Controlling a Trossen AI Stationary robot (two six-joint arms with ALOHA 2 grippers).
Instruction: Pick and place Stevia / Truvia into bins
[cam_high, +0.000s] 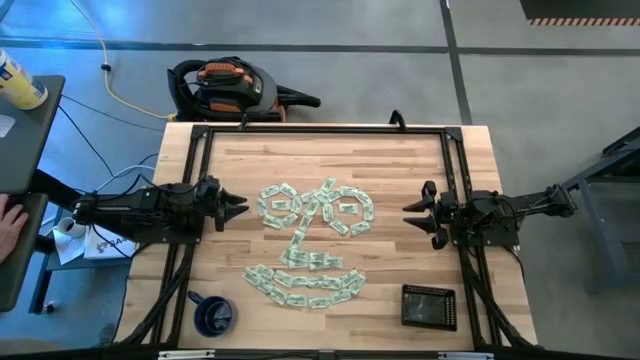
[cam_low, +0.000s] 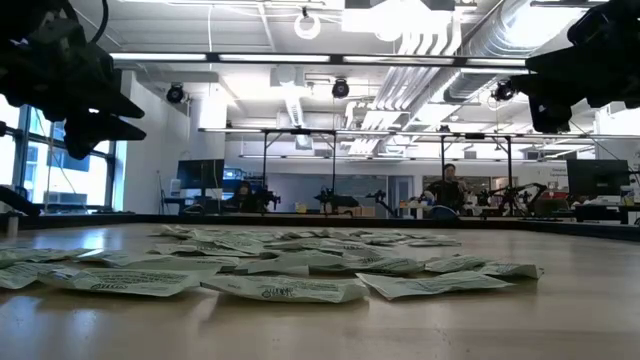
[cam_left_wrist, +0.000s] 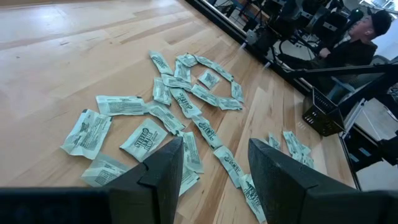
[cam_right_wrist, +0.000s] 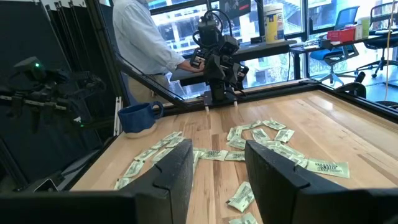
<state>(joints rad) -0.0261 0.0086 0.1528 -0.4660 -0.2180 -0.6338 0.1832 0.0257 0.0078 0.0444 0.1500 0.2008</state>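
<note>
The table (cam_high: 400, 180) is pale, smooth wood with a soft sheen; the sachets (cam_high: 310, 245) are matt, crinkled paper; the tray (cam_high: 428, 306) looks like matt black plastic.

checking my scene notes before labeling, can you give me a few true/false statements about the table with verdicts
1. The sachets lie spread on the wooden table in a face-like pattern. True.
2. Several sachets already sit in the black tray. False: none show in the tray, which sits apart from the sachets near the table's corner.
3. The left gripper holds a sachet. False: it is open and empty, above the table beside the sachets.
4. The blue mug stands near the table's edge on the left arm's side. True.
5. The right gripper holds nothing. True.
</note>
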